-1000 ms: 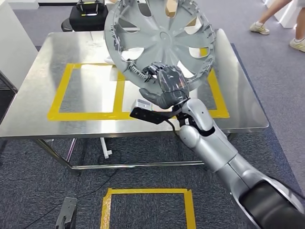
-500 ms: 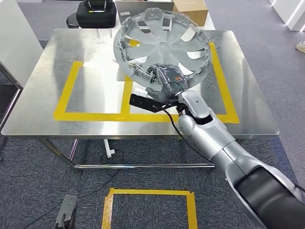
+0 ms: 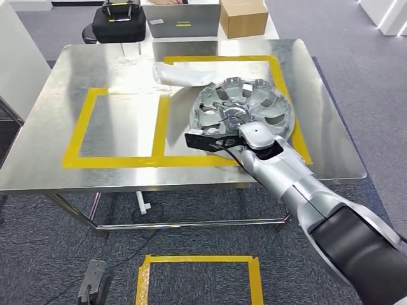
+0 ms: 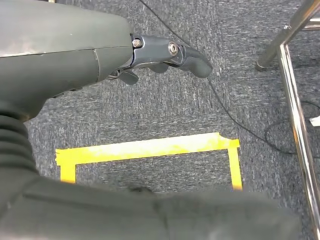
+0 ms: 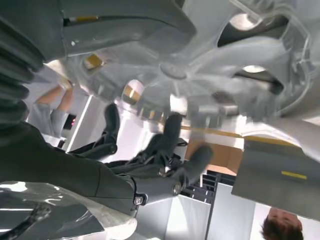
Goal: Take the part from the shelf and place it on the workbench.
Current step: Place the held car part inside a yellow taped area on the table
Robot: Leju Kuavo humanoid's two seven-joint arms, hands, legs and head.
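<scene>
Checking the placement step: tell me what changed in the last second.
The right hand tipped the hubcap from nearly upright over the workbench down to almost flat inside the right-hand yellow tape square, and it has not let go. The head camera shifted slightly. The left hand hangs over the carpet, holding nothing. The cardboard box sits beyond the bench.

Right arm (image 3: 307, 190), lower right of the head view: silver, glossy, rounded segmented shells, a black sleeve-like section near the corner. Thin black cable (image 3: 229, 154) runs along the wrist to a flat black bracket (image 3: 204, 141). Right hand (image 5: 162, 155), centre of the right wrist view: dark grey fingers, small silver screws at the knuckles, black ribbed cover at left edge. Left hand (image 4: 151, 52), upper part of the left wrist view: thick smooth grey thumb, darker finger with two visible screws, grey ribbed cover at lower left.
</scene>
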